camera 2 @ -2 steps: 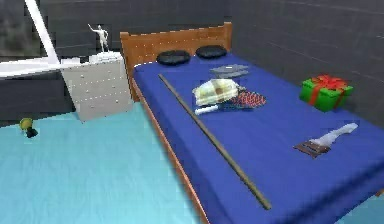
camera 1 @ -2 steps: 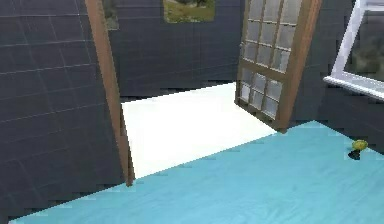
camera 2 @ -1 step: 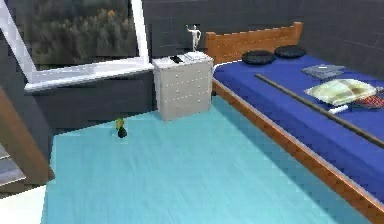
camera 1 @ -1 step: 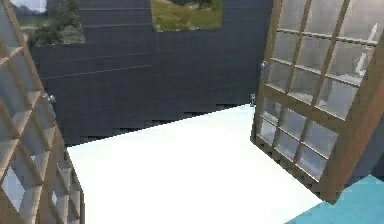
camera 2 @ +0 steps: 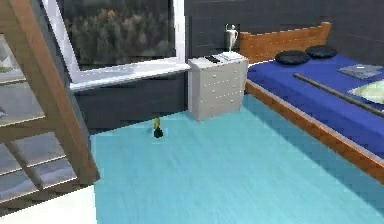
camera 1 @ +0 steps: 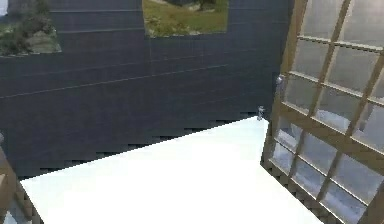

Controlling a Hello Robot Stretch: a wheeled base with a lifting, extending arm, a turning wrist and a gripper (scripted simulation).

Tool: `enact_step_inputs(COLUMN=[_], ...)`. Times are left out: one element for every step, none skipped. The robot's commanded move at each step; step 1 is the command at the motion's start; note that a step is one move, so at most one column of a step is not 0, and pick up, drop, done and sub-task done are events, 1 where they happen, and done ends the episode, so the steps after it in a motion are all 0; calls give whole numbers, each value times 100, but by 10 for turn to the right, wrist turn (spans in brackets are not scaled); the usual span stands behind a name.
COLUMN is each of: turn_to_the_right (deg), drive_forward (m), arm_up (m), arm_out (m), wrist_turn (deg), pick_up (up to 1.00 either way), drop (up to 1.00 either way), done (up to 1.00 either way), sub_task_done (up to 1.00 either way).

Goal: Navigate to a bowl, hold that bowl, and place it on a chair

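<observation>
Nearest you in the arm side view, the wooden-framed glass-paned door (camera 2: 30, 120) stands at the left edge of the turquoise floor (camera 2: 230, 170). The forward view has a like door (camera 1: 330, 120) at the right edge of its pale floor (camera 1: 180, 170).

Farther out, a small dark-and-yellow object (camera 2: 157, 128) sits on the floor at the wall's foot, under the white-framed window (camera 2: 120, 40) and near the white drawered nightstand (camera 2: 218, 85).

The blue-covered wooden bed (camera 2: 290, 80) carries two dark round cushions (camera 2: 293, 57) at its head end (too flat to call bowls).

I judge the task barely begun. You cannot tell where the bowl is, so finding, grasping and placing it on a chair all remain. You cannot tell the gripper's state. No writing is readable.
</observation>
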Motion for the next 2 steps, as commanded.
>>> enact_step_inputs(turn_to_the_right=[-240, 0], drive_forward=[0, 100], arm_up=[0, 0], arm_out=[0, 0], wrist_turn=[0, 0], pick_up=[0, 0], drop=[0, 0], done=[0, 0], sub_task_done=[0, 0])
